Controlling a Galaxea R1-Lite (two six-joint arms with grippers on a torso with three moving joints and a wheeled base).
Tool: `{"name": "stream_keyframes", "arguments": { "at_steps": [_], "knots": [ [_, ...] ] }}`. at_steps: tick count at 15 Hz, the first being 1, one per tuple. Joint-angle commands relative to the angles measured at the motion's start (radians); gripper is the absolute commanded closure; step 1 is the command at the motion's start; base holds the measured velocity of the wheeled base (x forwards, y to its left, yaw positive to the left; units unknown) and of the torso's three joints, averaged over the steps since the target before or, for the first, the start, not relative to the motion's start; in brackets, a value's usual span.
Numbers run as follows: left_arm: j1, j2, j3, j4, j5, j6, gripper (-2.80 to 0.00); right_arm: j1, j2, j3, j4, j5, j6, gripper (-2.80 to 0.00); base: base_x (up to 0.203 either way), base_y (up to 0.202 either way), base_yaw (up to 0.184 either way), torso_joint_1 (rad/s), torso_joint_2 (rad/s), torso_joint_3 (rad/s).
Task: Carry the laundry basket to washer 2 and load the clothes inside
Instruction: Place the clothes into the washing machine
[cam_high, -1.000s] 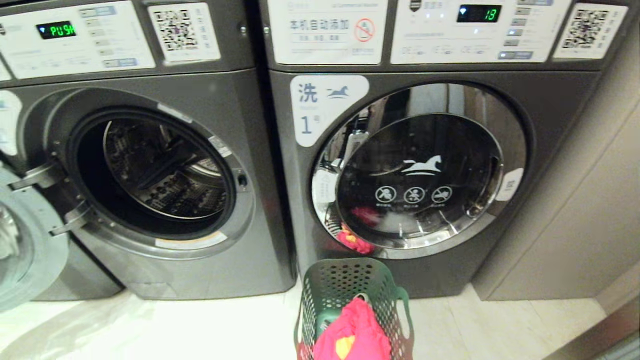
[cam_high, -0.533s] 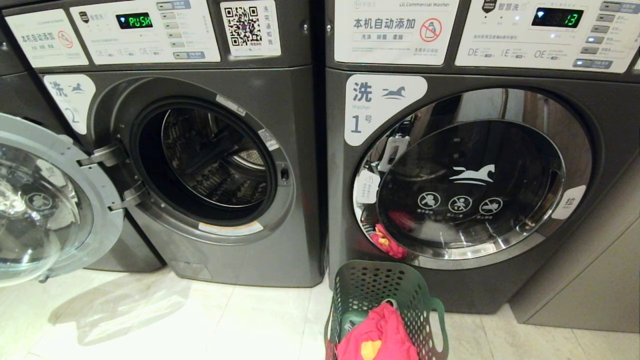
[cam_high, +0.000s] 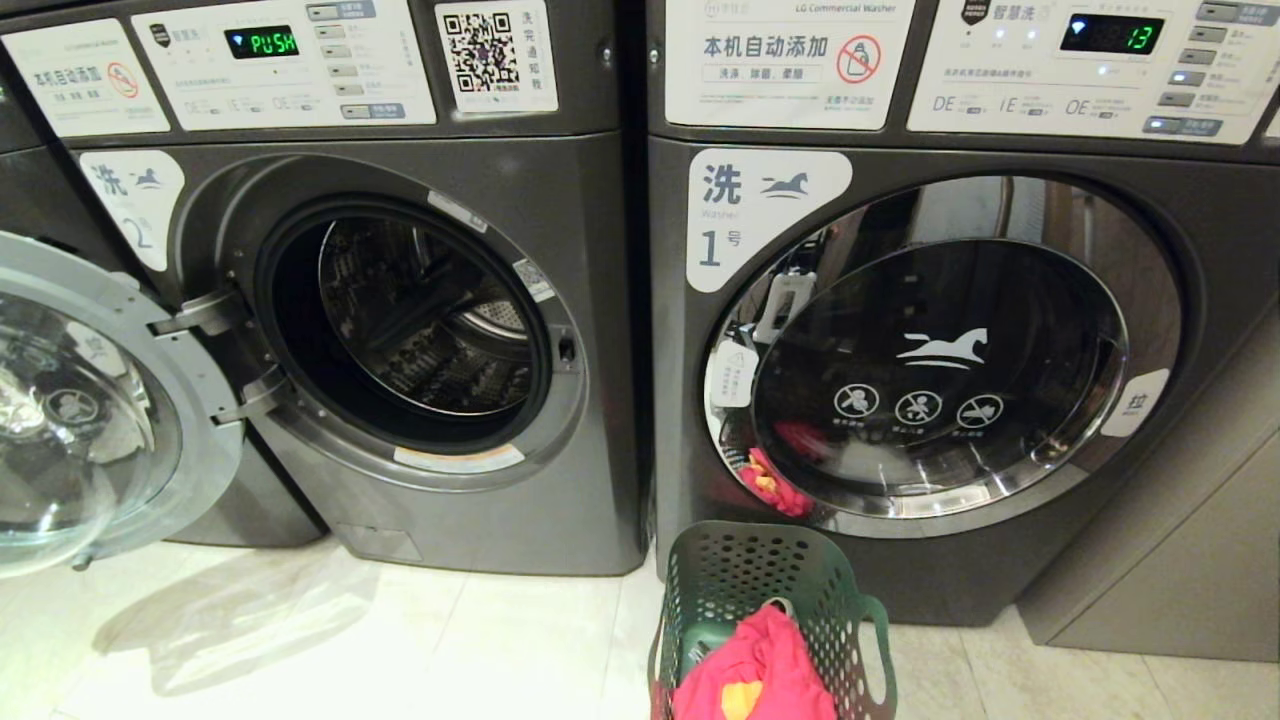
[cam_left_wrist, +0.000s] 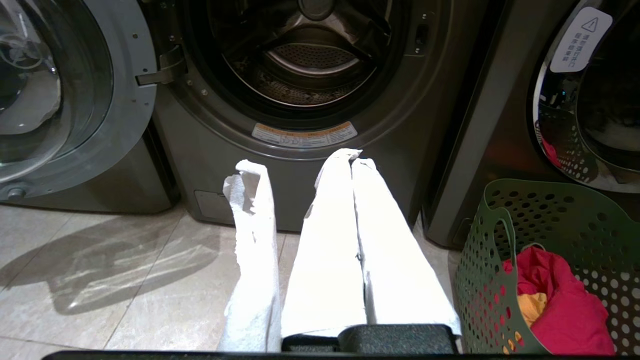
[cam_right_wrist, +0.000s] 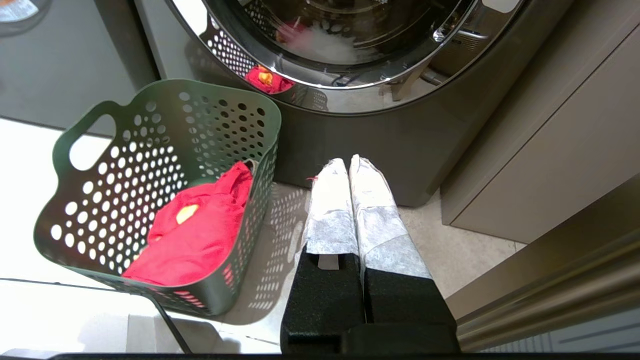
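The dark green laundry basket (cam_high: 770, 600) stands on the floor in front of the washer labelled 1, at the bottom middle of the head view. The clothes (cam_high: 755, 675), pink-red with a yellow piece, lie inside it. Washer 2 (cam_high: 400, 320) is to the left, its drum dark and bare, its round door (cam_high: 90, 400) swung out to the left. My left gripper (cam_left_wrist: 351, 159) is shut and empty, low before washer 2, with the basket (cam_left_wrist: 550, 250) beside it. My right gripper (cam_right_wrist: 348, 162) is shut and empty, on the other side of the basket (cam_right_wrist: 165, 190).
The washer labelled 1 (cam_high: 950, 350) has its chrome-rimmed door closed, and the basket is reflected in it. A beige cabinet wall (cam_high: 1180, 520) stands at the right. Pale floor tiles (cam_high: 350, 650) lie before washer 2. A loose white strip (cam_left_wrist: 252, 240) hangs by my left gripper.
The whole head view has shifted, so washer 2 and its open door now show further right; over the last half second it has almost settled. Basket and clothes keep their place before washer 1.
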Motion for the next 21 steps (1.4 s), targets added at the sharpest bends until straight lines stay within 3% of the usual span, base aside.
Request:
{"name": "stream_keyframes", "arguments": {
  "at_steps": [1,21],
  "knots": [
    [0.0,0.002,0.04,-0.001,0.0,0.0,0.0,0.0,0.0,-0.001,0.001,0.001,-0.001,0.0,0.004,0.07,-0.015,-0.003,0.0,0.007],
    [0.0,0.002,0.04,-0.001,0.0,-0.011,0.0,0.0,-0.001,-0.001,0.001,0.001,-0.001,0.0,0.0,0.189,-0.002,0.003,0.0,0.002]
  ]
}}
